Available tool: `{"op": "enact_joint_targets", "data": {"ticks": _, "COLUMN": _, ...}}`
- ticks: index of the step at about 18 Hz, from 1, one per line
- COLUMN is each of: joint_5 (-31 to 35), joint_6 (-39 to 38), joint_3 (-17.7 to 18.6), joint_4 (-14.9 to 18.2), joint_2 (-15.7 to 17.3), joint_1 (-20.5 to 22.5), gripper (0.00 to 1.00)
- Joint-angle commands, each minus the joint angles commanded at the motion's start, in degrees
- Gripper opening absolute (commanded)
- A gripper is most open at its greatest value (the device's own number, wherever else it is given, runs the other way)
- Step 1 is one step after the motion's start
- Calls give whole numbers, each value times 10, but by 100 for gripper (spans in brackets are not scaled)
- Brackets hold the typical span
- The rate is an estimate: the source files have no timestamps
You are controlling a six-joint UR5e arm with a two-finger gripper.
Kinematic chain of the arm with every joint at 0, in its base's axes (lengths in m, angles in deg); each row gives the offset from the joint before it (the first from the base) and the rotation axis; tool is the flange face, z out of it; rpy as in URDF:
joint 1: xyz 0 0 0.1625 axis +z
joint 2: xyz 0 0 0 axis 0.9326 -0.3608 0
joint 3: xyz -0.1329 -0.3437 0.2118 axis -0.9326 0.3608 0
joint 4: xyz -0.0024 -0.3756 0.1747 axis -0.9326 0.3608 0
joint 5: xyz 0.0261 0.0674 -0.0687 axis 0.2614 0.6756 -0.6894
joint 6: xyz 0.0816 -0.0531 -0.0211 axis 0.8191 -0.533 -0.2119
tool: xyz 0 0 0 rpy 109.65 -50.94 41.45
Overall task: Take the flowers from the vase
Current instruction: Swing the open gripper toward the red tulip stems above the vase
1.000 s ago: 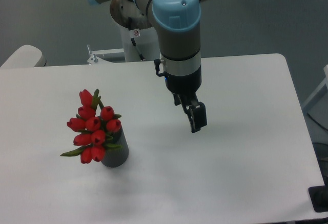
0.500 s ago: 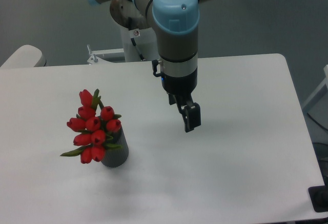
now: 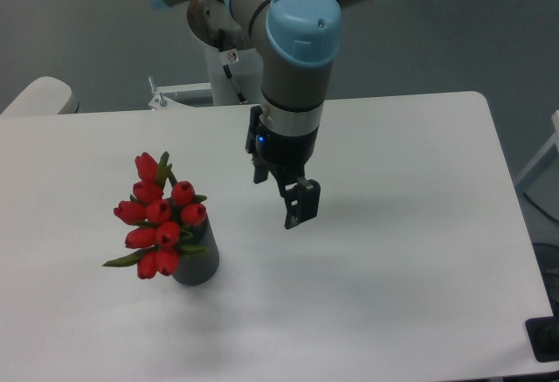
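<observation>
White table (image 3: 419, 251) spans the view, grey floor behind it. Robot arm (image 3: 293, 67) reaches down over the table's middle. Flowers (image 3: 159, 216), red tulip buds with green leaves, stand in the dark grey vase (image 3: 197, 264) near the left front, well apart from the gripper (image 3: 297, 210). Gripper holds nothing; from this angle, finger spacing cannot be determined.

Vase (image 3: 199, 265): mouth and upper side hidden behind flowers (image 3: 160, 216). Gripper (image 3: 295, 209): fingers seen edge-on, gap not discernible. Arm (image 3: 297, 59): upper part cut by top edge. Table (image 3: 419, 251): front edge partly cut off.
</observation>
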Motion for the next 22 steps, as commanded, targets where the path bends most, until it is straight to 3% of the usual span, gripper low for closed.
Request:
{"op": "enact_joint_targets", "data": {"ticks": 2, "joint_5": -28, "joint_6": 1, "joint_3": 18, "joint_4": 3, "joint_2": 8, "joint_1": 19, "gripper": 100}}
{"op": "enact_joint_targets", "data": {"ticks": 5, "joint_5": -85, "joint_6": 5, "joint_3": 76, "joint_4": -3, "joint_2": 27, "joint_1": 47, "gripper": 100}}
{"op": "enact_joint_targets", "data": {"ticks": 9, "joint_5": -241, "joint_6": 2, "joint_3": 126, "joint_4": -9, "joint_2": 32, "joint_1": 90, "gripper": 100}}
{"op": "enact_joint_targets", "data": {"ticks": 13, "joint_5": -337, "joint_6": -3, "joint_3": 149, "joint_4": -39, "joint_2": 26, "joint_1": 79, "gripper": 100}}
{"op": "enact_joint_targets", "data": {"ticks": 16, "joint_5": -353, "joint_6": -23, "joint_3": 156, "joint_4": -70, "joint_2": 20, "joint_1": 70, "gripper": 100}}
{"op": "enact_joint_targets", "data": {"ticks": 19, "joint_5": -357, "joint_6": -27, "joint_3": 178, "joint_4": -77, "joint_2": 20, "joint_1": 64, "gripper": 100}}
{"op": "enact_joint_targets", "data": {"ticks": 22, "joint_5": -359, "joint_6": -28, "joint_3": 196, "joint_4": -123, "joint_2": 17, "joint_1": 58, "gripper": 100}}
